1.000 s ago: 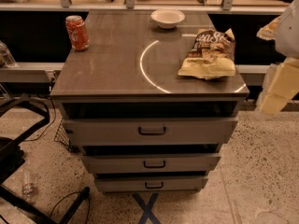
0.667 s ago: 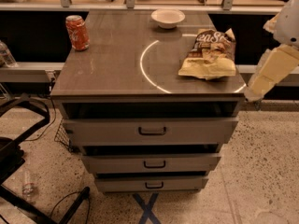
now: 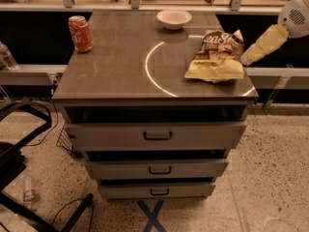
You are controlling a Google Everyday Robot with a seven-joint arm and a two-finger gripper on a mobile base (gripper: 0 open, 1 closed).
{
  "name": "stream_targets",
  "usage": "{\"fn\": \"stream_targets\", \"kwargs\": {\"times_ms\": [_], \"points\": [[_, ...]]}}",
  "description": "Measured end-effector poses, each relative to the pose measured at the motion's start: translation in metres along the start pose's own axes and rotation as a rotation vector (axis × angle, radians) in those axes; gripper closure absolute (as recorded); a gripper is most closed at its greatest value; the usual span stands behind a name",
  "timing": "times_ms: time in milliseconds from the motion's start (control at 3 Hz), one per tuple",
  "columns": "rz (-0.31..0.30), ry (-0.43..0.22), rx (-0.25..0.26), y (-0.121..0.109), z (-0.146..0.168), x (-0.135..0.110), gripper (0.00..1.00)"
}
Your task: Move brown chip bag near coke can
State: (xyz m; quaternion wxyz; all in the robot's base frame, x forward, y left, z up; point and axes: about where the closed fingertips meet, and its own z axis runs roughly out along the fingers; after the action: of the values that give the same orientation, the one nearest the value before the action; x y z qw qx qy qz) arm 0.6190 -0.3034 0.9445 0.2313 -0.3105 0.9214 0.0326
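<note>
- The gripper (image 3: 251,56) has moved since the earlier frames: it was a little higher, farther to the right, and now it is a little lower, above the table top (image 3: 116,66).
- Its pale tip now points down and to the left, just beside the right edge of the brown chip bag (image 3: 216,57). I cannot tell if it touches the bag.
- It is not possible to tell whether the gripper is spread or pressed together. It appears as one pale tan shape below the white round part of the arm (image 3: 295,14).
- The bag, the can and the bowl are in the same places as before.
- One brown chip bag lies flat on the right part of the top, partly over a white arc (image 3: 147,66).
- One coke can (image 3: 80,34) stands upright near the back left corner, well apart from the bag.
- One small white bowl (image 3: 174,18) stands at the back, in the middle.
- Three drawers (image 3: 157,136) are below the top, each with one dark handle and each pulled out a little.
- One clear bottle (image 3: 5,57) is at the left edge of the view.
- One blue cross (image 3: 153,215) is on the floor in front of the cabinet.
</note>
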Motion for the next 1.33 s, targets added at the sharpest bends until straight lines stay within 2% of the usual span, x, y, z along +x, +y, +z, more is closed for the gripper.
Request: {"fn": "stream_targets", "kwargs": {"times_ms": [333, 667, 1000, 1333], "points": [[0.119, -0.079, 0.008, -0.033, 0.013, -0.026, 0.0], [0.211, -0.191, 0.0, -0.047, 0.022, -0.059, 0.0], [0.2, -0.185, 0.0, -0.043, 0.027, -0.061, 0.0], [0.172, -0.152, 0.036, -0.029, 0.043, -0.064, 0.0]]}}
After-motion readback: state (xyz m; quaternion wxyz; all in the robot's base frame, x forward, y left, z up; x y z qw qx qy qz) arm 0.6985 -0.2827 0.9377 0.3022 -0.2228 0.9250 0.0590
